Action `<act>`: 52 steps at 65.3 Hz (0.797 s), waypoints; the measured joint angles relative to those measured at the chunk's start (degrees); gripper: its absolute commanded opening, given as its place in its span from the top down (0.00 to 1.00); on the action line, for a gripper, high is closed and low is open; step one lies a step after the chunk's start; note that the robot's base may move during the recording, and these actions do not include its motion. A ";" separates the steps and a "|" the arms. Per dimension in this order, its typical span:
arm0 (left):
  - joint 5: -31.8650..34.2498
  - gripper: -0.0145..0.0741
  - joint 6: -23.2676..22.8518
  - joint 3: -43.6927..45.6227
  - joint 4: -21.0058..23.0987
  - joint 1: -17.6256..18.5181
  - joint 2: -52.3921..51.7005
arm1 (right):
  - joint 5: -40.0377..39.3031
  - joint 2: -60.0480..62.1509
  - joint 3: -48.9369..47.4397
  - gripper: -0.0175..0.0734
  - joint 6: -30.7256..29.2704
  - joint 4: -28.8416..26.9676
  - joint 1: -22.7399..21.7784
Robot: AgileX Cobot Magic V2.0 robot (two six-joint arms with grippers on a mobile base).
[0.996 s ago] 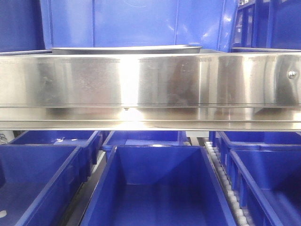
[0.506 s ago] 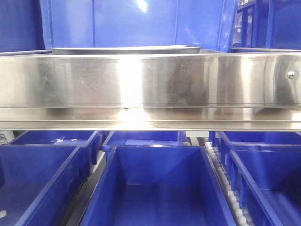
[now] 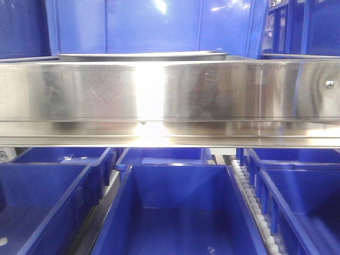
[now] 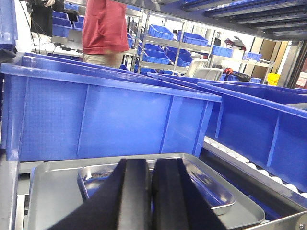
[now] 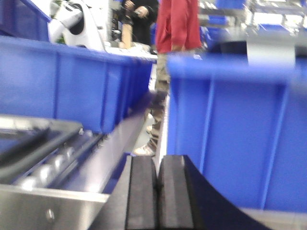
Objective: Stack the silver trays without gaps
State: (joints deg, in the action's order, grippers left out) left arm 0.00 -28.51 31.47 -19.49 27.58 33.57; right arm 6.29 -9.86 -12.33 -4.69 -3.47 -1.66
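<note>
In the left wrist view a wide shallow silver tray (image 4: 50, 196) lies on the shelf in front of a blue bin (image 4: 105, 120). A smaller silver tray (image 4: 218, 194) rests inside it, toward the right. My left gripper (image 4: 152, 165) hovers over the smaller tray, shut with nothing between its black fingers (image 4: 136, 191), which hide the tray's middle. The front view shows only a thin tray rim (image 3: 143, 55) above the steel shelf rail (image 3: 170, 95). My right gripper (image 5: 159, 160) is shut and empty, beside a blue bin (image 5: 240, 143); no tray shows in that view.
Deep blue bins (image 3: 178, 212) fill the lower shelf in the front view, with a white roller track (image 3: 255, 212) between them. Rollers (image 5: 53, 163) and the rail with a screw (image 5: 48, 213) lie left of my right gripper. A person in red (image 4: 103, 28) stands beyond the bins.
Only the reflections on the steel rail and on the blue bin behind it have shifted a little. The tray rim and the bins stay where they were.
</note>
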 measured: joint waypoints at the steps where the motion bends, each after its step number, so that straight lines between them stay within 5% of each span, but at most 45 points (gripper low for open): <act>1: 0.00 0.83 0.00 0.00 0.00 0.00 0.00 | -0.83 0.28 0.82 0.89 -0.12 -0.28 -0.16; 18: 0.00 0.83 0.00 0.00 0.00 0.00 0.00 | -4.89 8.62 12.08 0.89 -0.34 -1.41 -0.51; 52: 0.00 0.83 0.00 -0.11 -0.10 0.00 -0.14 | -4.90 9.42 12.33 0.89 -0.34 -1.53 -0.51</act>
State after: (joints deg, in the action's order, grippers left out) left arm 0.00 -28.51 31.36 -19.59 27.58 33.43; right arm 1.40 -0.44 0.00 -5.03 -5.00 -2.17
